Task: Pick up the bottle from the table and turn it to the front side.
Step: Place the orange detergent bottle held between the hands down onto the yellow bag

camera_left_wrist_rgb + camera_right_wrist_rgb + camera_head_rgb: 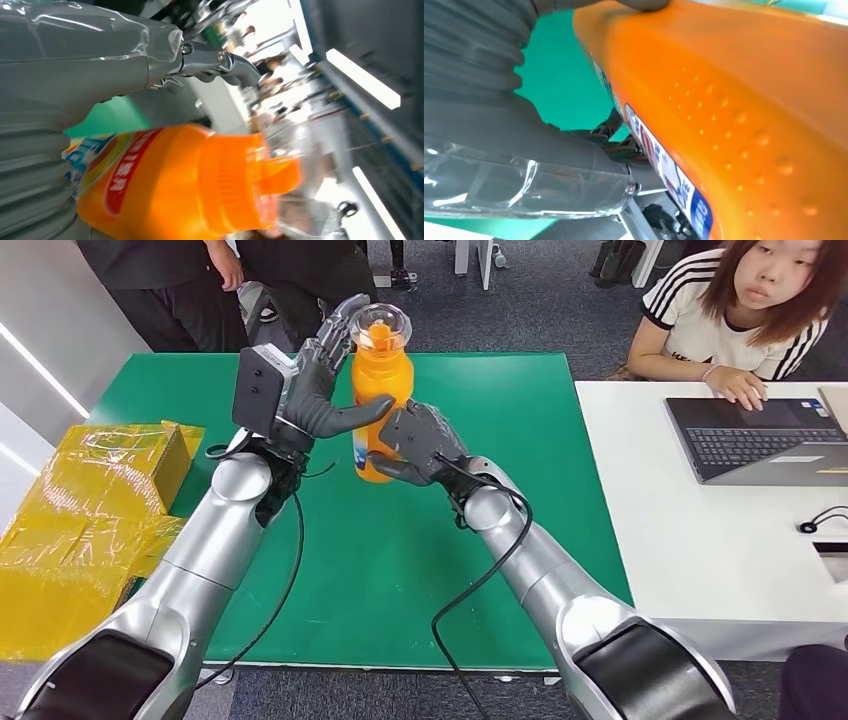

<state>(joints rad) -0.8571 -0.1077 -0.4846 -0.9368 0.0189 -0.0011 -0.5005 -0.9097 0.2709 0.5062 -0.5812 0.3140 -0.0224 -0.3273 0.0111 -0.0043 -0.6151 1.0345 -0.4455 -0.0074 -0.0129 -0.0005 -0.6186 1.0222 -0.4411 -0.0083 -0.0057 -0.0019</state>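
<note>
An orange bottle (pixel 380 400) with a clear cap stands upright over the green table (pixel 400 570); its printed label (pixel 125 170) faces my left palm. My right hand (pixel 420 445) grips the bottle's lower body (pixel 734 110) from the right. My left hand (pixel 310 390) is at the bottle's upper left. Its thumb lies across the bottle's front, and its fingers (pixel 220 62) point straight up beside the cap with a gap to the bottle. The bottle's base is clear of the table.
Yellow wrapped boxes (pixel 90 510) sit at the table's left edge. A white desk (pixel 700 540) with a laptop (pixel 760 440) adjoins on the right, where a person (pixel 750 310) sits. Other people stand behind the table.
</note>
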